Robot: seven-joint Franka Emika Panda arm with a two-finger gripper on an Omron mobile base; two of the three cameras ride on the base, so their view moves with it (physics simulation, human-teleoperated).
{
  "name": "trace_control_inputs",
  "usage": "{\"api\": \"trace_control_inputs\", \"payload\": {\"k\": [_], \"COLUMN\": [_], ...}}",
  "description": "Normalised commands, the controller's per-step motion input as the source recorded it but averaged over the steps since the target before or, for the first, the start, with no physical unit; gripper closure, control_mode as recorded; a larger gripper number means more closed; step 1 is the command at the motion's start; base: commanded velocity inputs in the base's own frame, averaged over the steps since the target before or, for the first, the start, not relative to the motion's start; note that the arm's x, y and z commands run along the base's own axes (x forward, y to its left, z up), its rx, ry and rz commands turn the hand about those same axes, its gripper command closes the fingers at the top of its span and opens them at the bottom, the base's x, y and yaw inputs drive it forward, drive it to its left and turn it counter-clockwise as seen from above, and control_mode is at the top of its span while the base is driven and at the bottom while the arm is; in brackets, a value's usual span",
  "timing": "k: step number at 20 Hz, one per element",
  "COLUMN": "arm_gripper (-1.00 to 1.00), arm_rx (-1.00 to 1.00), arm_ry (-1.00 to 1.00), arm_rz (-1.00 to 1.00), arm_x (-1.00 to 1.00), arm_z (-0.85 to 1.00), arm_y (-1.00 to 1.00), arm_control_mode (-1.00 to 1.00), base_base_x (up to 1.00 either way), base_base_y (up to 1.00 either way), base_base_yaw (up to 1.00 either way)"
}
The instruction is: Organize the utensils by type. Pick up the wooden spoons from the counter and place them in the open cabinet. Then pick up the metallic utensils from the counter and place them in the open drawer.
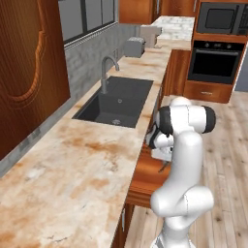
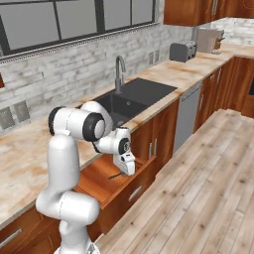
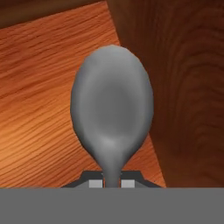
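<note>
Open drawer (image 2: 101, 184) — spoon (image 3: 112, 113) clamped above

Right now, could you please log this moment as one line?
gripper: shut on metal spoon | position: over open drawer | spoon: not released

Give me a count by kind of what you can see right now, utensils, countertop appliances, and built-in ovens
Utensils: 1, the metal spoon gripped over the open drawer
Countertop appliances: 2, the toaster and the coffee machine
Built-in ovens: 2, the microwave and the oven below it
Total: 5
</note>
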Motion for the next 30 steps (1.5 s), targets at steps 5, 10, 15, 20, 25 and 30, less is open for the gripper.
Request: {"api": "trace_control_inputs", "payload": {"k": [5, 10, 15, 20, 25, 30], "arm_gripper": [1.00, 1.00, 1.00, 1.00, 1.00, 1.00], "arm_rx": [0.00, 0.00, 0.07, 0.10, 0.00, 0.00], "arm_ry": [0.09, 0.07, -0.06, -0.18, -0.35, -0.27], "arm_rz": [-0.05, -0.06, -0.03, 0.00, -0.08, -0.10], "arm_x": [-0.08, -0.03, -0.03, -0.04, -0.14, -0.01], "arm_z": [-0.70, -0.63, -0.42, 0.21, 0.01, -0.22], "arm_y": [-0.71, -0.79, -0.35, 0.20, 0.52, 0.33], "arm_control_mode": [-1.00, -1.00, -1.00, -1.00, -1.00, -1.00], "base_base_x": [0.00, 0.00, 0.00, 0.00, 0.00, 0.00], "base_base_y": [0.00, 0.00, 0.00, 0.00, 0.00, 0.00], "base_base_yaw": [0.00, 0.00, 0.00, 0.00, 0.00, 0.00]}}
